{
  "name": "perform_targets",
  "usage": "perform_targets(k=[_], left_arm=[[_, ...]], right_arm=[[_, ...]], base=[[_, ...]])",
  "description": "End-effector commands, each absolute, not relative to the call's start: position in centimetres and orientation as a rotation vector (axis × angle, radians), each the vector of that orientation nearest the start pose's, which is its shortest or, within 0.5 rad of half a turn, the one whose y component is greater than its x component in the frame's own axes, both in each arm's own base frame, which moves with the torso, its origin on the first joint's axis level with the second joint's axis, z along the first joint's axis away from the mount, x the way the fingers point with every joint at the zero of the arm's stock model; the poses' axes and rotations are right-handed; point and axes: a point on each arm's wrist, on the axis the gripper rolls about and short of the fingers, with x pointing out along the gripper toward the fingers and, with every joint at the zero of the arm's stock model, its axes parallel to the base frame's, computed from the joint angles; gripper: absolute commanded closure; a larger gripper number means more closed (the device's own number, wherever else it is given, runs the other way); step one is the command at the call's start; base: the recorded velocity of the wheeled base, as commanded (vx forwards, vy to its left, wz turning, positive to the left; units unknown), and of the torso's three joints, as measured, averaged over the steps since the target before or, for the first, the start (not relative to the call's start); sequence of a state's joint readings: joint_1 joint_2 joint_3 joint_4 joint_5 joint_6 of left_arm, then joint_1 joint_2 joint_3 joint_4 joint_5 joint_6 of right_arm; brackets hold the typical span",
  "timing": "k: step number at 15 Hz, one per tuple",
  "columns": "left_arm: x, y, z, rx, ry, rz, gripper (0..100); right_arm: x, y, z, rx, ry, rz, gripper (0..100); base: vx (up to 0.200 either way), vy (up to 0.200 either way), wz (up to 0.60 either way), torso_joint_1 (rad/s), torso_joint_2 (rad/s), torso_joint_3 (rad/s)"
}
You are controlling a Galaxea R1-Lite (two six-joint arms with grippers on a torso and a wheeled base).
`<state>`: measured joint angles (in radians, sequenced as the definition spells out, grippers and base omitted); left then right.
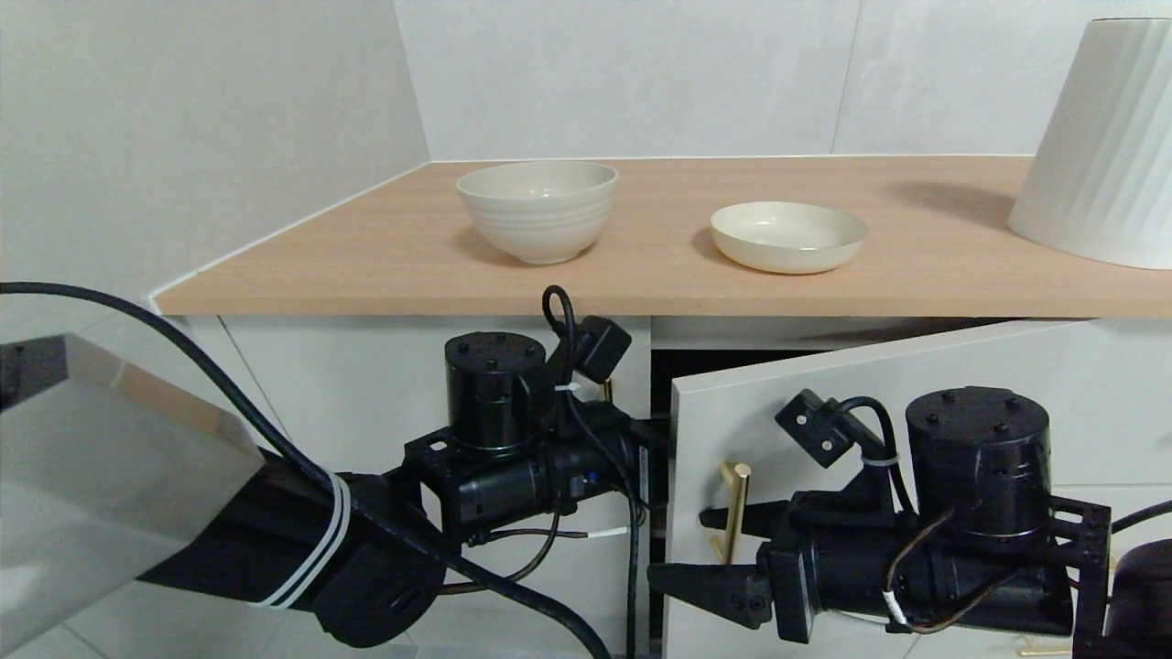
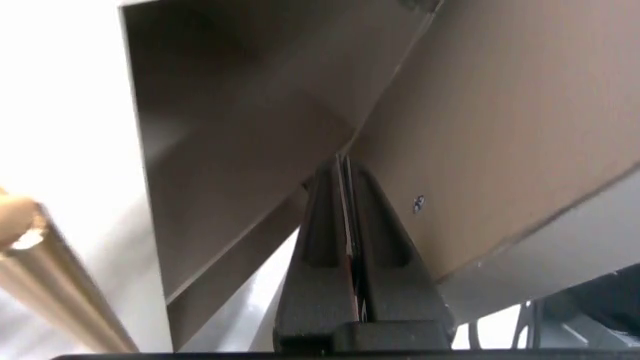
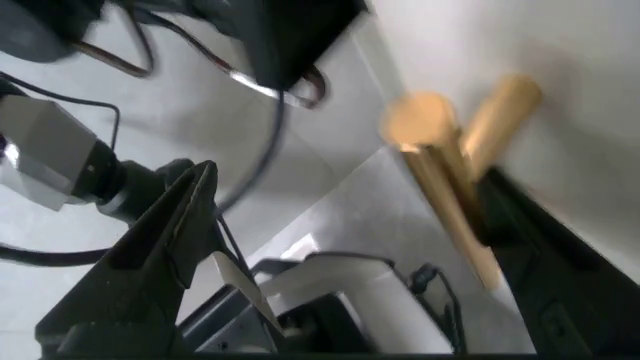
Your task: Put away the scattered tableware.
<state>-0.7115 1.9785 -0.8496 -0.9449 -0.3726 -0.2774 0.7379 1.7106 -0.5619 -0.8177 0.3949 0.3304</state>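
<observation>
A deep cream bowl [image 1: 537, 209] and a shallow cream dish [image 1: 788, 236] stand apart on the wooden countertop [image 1: 385, 265]. Below it, the right cabinet door [image 1: 824, 384] hangs partly open, showing a dark gap. My right gripper [image 1: 682, 547] [image 3: 350, 190] is open in front of that door, and the gold handle [image 1: 732, 508] [image 3: 450, 170] stands between its fingers. My left gripper [image 1: 652, 458] [image 2: 345, 240] is shut on nothing, its tips at the gap by the door's edge, pointing into the cabinet.
A tall white ribbed shade [image 1: 1099, 137] stands at the counter's right end. White tiled walls close the counter at the back and left. The left cabinet door [image 1: 366, 384] is closed, and its gold handle [image 2: 40, 270] lies beside my left gripper.
</observation>
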Motion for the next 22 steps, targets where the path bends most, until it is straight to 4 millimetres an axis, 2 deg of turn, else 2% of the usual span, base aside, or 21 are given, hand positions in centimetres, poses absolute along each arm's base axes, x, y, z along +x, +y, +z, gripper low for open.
perform_targets(k=[1,5,7,10,12,14,15,19,22], left_arm=[[26.6,-24.3,13.3,-0.217,0.331,-1.058,100],[26.2,-25.0,13.3,-0.218,0.33,-1.079,100],[26.0,-25.1,13.3,-0.217,0.33,-1.085,100],[26.0,-25.2,13.3,-0.218,0.331,-1.087,100],[25.9,-25.2,13.4,-0.227,0.334,-1.088,100],[25.8,-25.3,13.4,-0.238,0.339,-1.088,100],[25.8,-25.2,13.7,-0.261,0.319,-1.078,100],[25.9,-25.3,13.3,-0.259,0.328,-1.064,100],[26.0,-25.4,13.2,-0.258,0.331,-1.062,100]], right_arm=[[21.1,18.0,14.2,0.246,0.471,0.982,0],[22.0,16.6,14.4,0.234,0.432,0.921,0],[22.4,15.2,14.6,0.218,0.405,0.867,0],[20.2,13.2,15.4,0.222,0.386,0.849,0],[17.9,11.9,15.5,0.213,0.434,0.839,0],[17.4,11.5,15.6,0.211,0.444,0.829,0],[16.1,10.6,15.8,0.205,0.44,0.791,0],[13.9,9.2,15.7,0.198,0.425,0.76,0],[13.4,8.9,15.6,0.197,0.429,0.759,0]], base=[[0.0,0.0,0.0,0.0,0.0,0.0],[0.0,0.0,0.0,0.0,0.0,0.0],[0.0,0.0,0.0,0.0,0.0,0.0],[0.0,0.0,0.0,0.0,0.0,0.0],[0.0,0.0,0.0,0.0,0.0,0.0],[0.0,0.0,0.0,0.0,0.0,0.0],[0.0,0.0,0.0,0.0,0.0,0.0],[0.0,0.0,0.0,0.0,0.0,0.0],[-0.067,0.0,0.0,0.002,0.0,-0.002]])
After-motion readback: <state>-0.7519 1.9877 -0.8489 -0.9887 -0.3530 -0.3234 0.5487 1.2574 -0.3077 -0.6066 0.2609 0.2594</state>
